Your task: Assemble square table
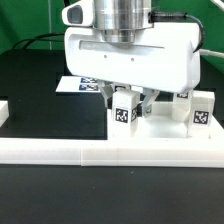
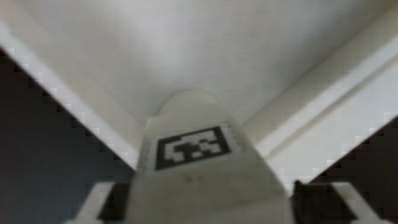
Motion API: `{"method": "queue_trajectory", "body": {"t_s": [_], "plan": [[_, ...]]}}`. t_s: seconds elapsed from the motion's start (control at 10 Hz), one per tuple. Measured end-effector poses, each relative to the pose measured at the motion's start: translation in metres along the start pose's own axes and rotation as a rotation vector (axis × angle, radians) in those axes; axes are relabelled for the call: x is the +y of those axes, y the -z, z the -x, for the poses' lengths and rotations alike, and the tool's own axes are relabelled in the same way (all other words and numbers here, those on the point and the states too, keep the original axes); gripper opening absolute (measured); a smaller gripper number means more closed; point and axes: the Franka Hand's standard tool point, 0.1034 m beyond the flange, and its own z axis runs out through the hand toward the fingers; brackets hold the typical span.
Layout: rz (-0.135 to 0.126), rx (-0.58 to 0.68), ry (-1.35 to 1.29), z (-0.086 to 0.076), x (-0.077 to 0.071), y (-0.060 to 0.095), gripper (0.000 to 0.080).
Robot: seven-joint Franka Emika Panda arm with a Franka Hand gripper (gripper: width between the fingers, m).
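You can count three legs in the exterior view: one (image 1: pixel 124 110) under the gripper (image 1: pixel 127 100), and two standing well apart from it toward the exterior view's right, all on or just behind the tabletop (image 1: pixel 60 150), which lies across the front. The marker board (image 1: pixel 78 84) shows behind, half hidden by the white hand. In the wrist view the tagged leg (image 2: pixel 196 150) sits between the fingers (image 2: pixel 103 202), gaps showing on both sides; you can't tell whether the jaws grip it.
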Motion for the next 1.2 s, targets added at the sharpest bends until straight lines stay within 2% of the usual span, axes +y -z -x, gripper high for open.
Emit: {"method": "queue_trajectory", "body": {"t_s": [0.1, 0.4, 0.6, 0.7, 0.9, 1.2], "plan": [[0.001, -0.001, -0.054, -0.0002, 0.0009, -0.0002, 0.0289], [0.002, 0.002, -0.358, -0.0009, 0.0016, 0.0001, 0.029], [0.009, 0.011, -0.784, 0.0001, 0.0018, -0.0004, 0.029], [-0.002, -0.008, -1.016, -0.0004, 0.0024, -0.0005, 0.029], [-0.009, -0.02, -1.113, -0.0008, 0.0025, -0.0002, 0.029], [-0.003, -0.015, -1.228, -0.0008, 0.0047, -0.0002, 0.0294]]}}
